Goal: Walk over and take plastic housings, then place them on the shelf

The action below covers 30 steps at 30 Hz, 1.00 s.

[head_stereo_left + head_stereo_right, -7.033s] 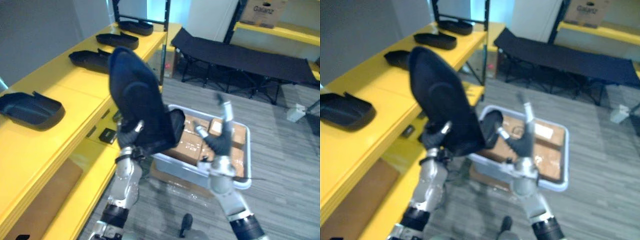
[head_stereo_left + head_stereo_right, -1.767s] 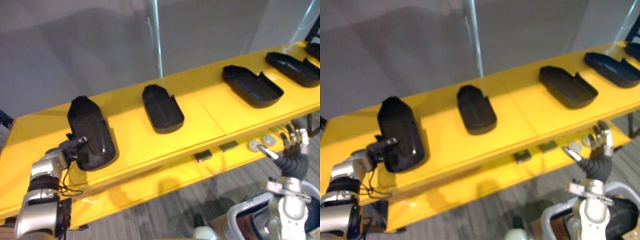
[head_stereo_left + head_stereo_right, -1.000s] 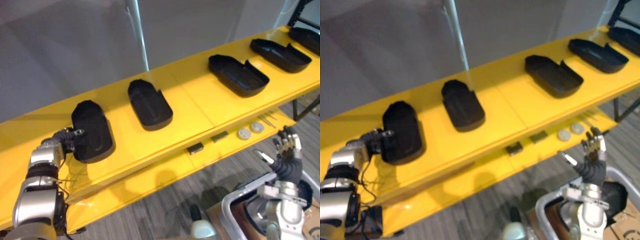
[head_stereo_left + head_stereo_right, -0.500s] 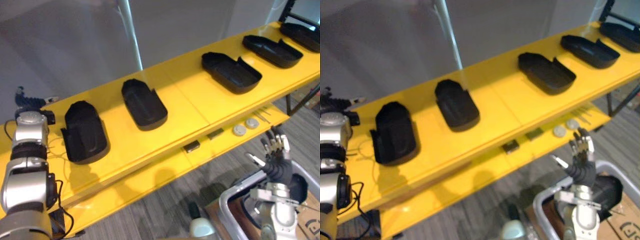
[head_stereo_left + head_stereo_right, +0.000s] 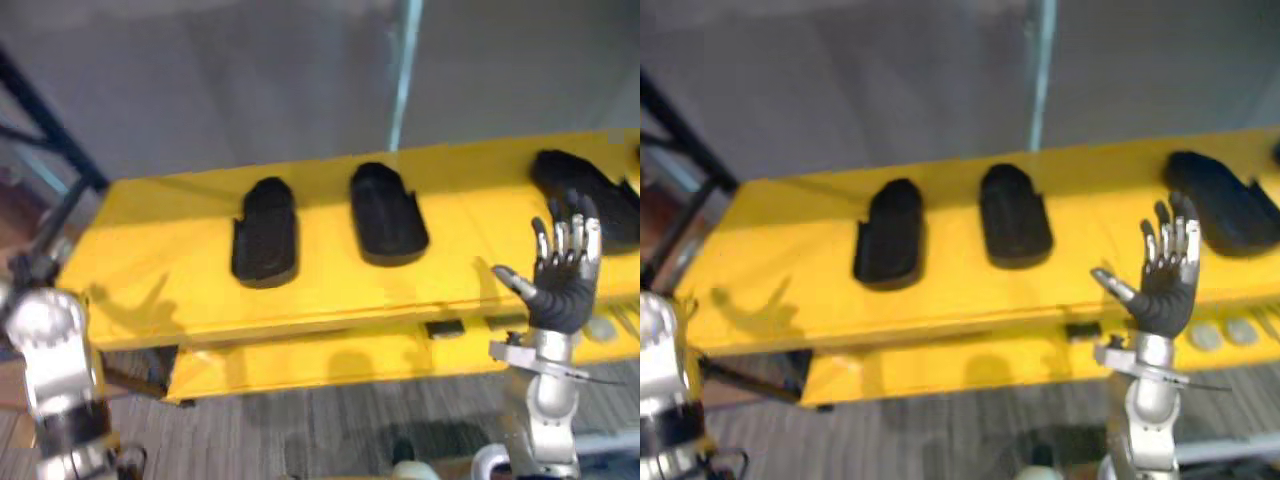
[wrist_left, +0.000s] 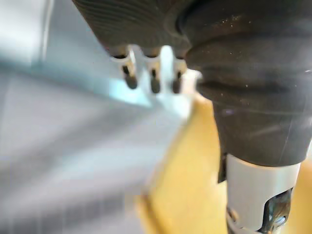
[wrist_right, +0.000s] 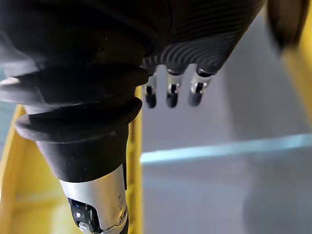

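Three black plastic housings lie on the yellow shelf [image 5: 150, 290]: the leftmost housing [image 5: 265, 232], a middle housing [image 5: 388, 212] and a right housing [image 5: 585, 190] that my right hand partly covers. No hand touches any of them. My right hand [image 5: 560, 280] is raised upright in front of the shelf edge, fingers straight and spread, holding nothing. In the right wrist view its fingers [image 7: 168, 95] stretch out freely. My left hand [image 6: 154, 78] shows straight fingers with nothing in them, and its arm [image 5: 55, 350] is raised at the lower left, beside the shelf's left end.
A steel upright post [image 5: 405, 70] rises behind the shelf and a black frame bar [image 5: 45, 130] slants at the left. On the lower shelf level [image 5: 300, 365] lie a small dark block [image 5: 445, 328] and a round disc [image 5: 1208, 335]. Grey floor lies below.
The camera has swung left along the shelf. My left arm has risen and moved from above the shelf's left end to beside it. My right hand has moved in front of the shelf.
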Tool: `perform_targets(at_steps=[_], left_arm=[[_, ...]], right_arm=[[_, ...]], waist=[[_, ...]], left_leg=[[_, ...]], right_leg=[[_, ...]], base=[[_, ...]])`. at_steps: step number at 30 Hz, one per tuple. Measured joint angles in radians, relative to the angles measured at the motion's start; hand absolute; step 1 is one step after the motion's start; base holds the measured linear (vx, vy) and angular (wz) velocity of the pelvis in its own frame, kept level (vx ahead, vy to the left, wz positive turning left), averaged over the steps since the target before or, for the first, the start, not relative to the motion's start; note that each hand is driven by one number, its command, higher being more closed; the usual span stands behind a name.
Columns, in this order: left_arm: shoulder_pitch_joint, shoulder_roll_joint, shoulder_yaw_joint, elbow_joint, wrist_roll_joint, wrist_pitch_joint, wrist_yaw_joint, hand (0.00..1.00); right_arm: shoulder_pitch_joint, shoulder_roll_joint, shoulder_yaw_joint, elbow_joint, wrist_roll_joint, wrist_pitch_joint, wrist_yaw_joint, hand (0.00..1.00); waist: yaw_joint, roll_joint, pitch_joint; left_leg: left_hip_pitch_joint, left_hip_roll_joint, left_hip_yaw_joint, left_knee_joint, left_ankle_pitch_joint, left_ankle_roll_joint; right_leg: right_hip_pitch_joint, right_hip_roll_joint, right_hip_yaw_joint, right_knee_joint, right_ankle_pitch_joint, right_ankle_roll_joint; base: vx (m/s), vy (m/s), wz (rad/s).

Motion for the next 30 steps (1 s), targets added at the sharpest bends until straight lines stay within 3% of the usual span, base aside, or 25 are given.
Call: perform_targets(at_steps=[2,4,8,9,12,13,15,19,22,25,30], left_arm=[[0.136,-0.092,0.009,-0.029,0.022,-0.003,0.038,0.0],[0.236,-0.196,0.029,-0.035,0.0,-0.007,0.056,0.0],[0.332,-0.287,0.016,0.059,-0.056,0.014,0.032,0.0],[0.349,-0.293,-0.004,0.126,-0.057,0.024,0.016,0.0],[0.368,-0.304,-0.066,0.417,-0.087,0.044,-0.124,0.0],[0.366,-0.304,-0.086,0.512,-0.104,0.045,-0.172,0.0],[0.363,-0.306,-0.126,0.723,-0.142,0.043,-0.296,0.0],[0.351,-0.303,-0.121,0.881,-0.208,0.043,-0.393,0.0],[0.329,-0.3,-0.121,0.943,-0.255,0.044,-0.442,0.0],[0.32,-0.3,-0.122,0.995,-0.263,0.046,-0.48,0.0],[0.321,-0.299,-0.126,1.048,-0.304,0.046,-0.515,0.0]], right_arm=[[-0.044,0.018,0.039,0.0,-0.013,0.0,0.02,0.0],[-0.089,0.028,0.087,0.0,-0.063,-0.004,0.021,0.0],[-0.158,0.029,0.156,0.0,-0.101,-0.004,0.029,0.0],[-0.18,0.026,0.173,-0.001,-0.101,-0.004,0.038,0.0],[-0.256,0.007,0.232,-0.004,-0.098,0.019,0.084,0.0],[-0.271,0.003,0.248,-0.004,-0.094,0.035,0.109,0.0],[-0.278,-0.005,0.284,0.0,-0.014,0.118,0.22,0.0],[-0.278,-0.047,0.334,0.032,0.055,0.252,0.369,0.0],[-0.278,-0.062,0.368,0.066,0.097,0.322,0.466,0.0],[-0.278,-0.077,0.407,0.072,0.097,0.354,0.53,0.0],[-0.277,-0.083,0.465,0.091,0.094,0.367,0.562,0.0]], waist=[[0.043,-0.017,-0.019],[0.067,-0.037,-0.039],[0.091,-0.038,-0.058],[0.09,-0.036,-0.063],[0.093,-0.041,-0.073],[0.092,-0.046,-0.073],[0.093,-0.07,-0.087],[0.092,-0.105,-0.09],[0.092,-0.109,-0.087],[0.091,-0.102,-0.081],[0.09,-0.098,-0.077]], left_leg=[[-0.006,-0.008,-0.038,-0.014,0.014,0.0],[-0.038,-0.017,-0.077,-0.015,0.019,0.005],[-0.048,-0.012,-0.08,-0.015,0.023,0.005],[-0.054,-0.01,-0.081,-0.015,0.024,0.004],[-0.072,-0.005,-0.08,-0.015,0.034,-0.002],[-0.073,-0.004,-0.079,-0.018,0.038,0.001],[-0.072,-0.002,-0.08,-0.021,0.043,-0.008],[-0.069,-0.005,-0.076,-0.025,0.044,-0.009],[-0.068,-0.008,-0.071,-0.025,0.043,-0.008],[-0.067,-0.004,-0.061,-0.013,0.034,-0.008],[-0.061,0.008,-0.054,-0.012,0.031,-0.008]], right_leg=[[0.017,-0.01,-0.046,-0.001,-0.018,0.0],[0.019,-0.022,-0.088,-0.006,-0.042,0.005],[0.028,-0.023,-0.116,-0.01,-0.05,0.014],[0.027,-0.023,-0.123,-0.01,-0.05,0.015],[0.012,-0.02,-0.129,-0.009,-0.051,0.015],[0.009,-0.019,-0.129,-0.009,-0.051,0.015],[0.009,-0.018,-0.131,-0.001,-0.049,0.018],[0.009,-0.02,-0.13,0.0,-0.048,0.02],[0.008,-0.024,-0.123,0.0,-0.048,0.02],[0.009,-0.021,-0.113,0.0,-0.048,0.019],[0.009,-0.008,-0.102,0.0,-0.053,0.012]], base=[[-0.08,-0.03,0.63],[-0.1,-0.034,0.57],[-0.06,-0.018,0.26],[-0.02,-0.005,0.17],[-0.01,-0.002,0.08],[0.04,0.003,0.01],[0.1,0.009,0.04],[0.08,0.023,0.02],[0.02,0.021,-0.01],[-0.01,0.008,-0.08],[-0.03,-0.008,-0.07]])
